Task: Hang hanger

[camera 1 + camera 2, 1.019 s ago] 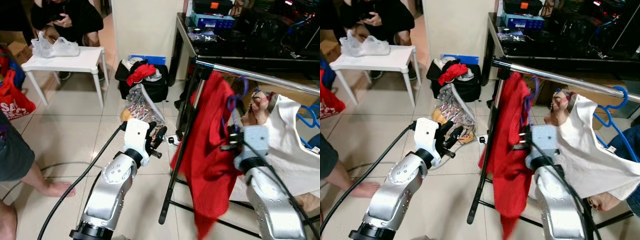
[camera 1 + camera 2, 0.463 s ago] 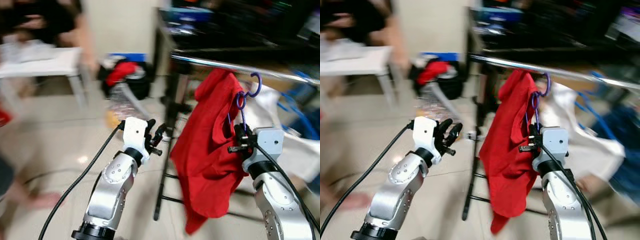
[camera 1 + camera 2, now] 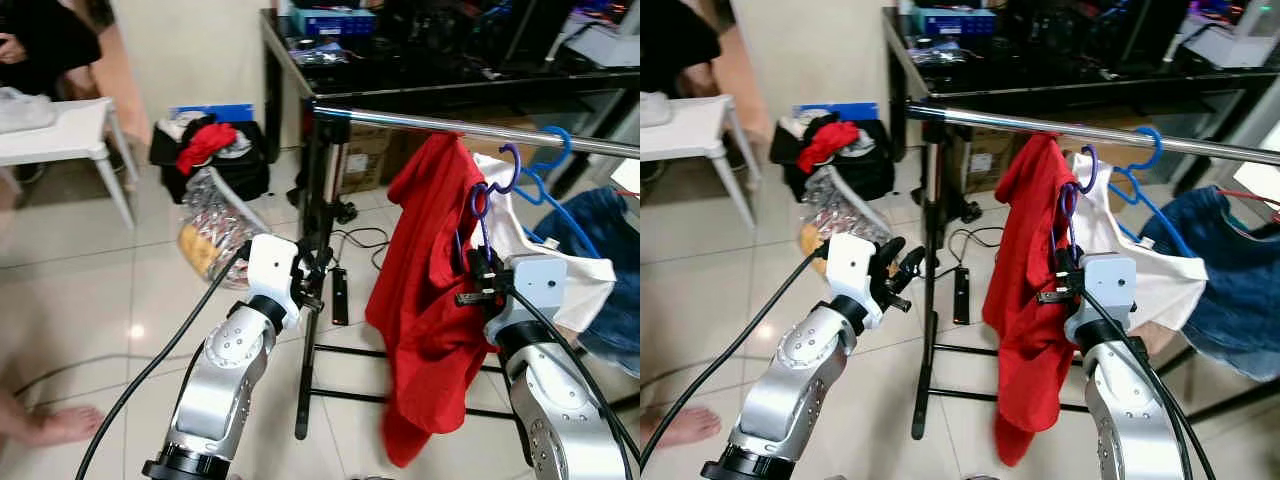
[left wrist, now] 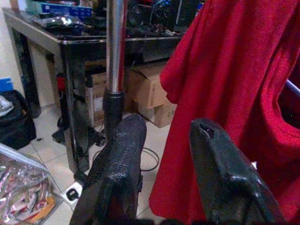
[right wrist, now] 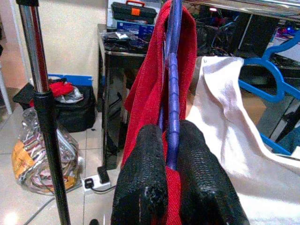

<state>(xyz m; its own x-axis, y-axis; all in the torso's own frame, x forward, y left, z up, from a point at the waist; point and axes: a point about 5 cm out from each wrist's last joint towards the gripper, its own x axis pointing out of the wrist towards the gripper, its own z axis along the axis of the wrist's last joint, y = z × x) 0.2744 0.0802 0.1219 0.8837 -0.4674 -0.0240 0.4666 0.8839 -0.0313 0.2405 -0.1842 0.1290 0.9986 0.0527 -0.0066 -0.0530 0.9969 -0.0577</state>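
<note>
The right gripper (image 3: 1058,283) is squeezed tight on the purple hanger (image 3: 1072,205) with the red shirt (image 3: 1028,300). The hanger stands upright, its hook just below the metal rail (image 3: 1060,129), a bit nearer. The left gripper (image 3: 902,272) waits spread apart on the left.

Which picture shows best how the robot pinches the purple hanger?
The right wrist view: there the right gripper is shut on the purple hanger, with the red shirt draped over it. The two eye views show the hanger's hook below the silver rail. The left wrist view shows the shirt, but only a bit of the hanger.
</note>
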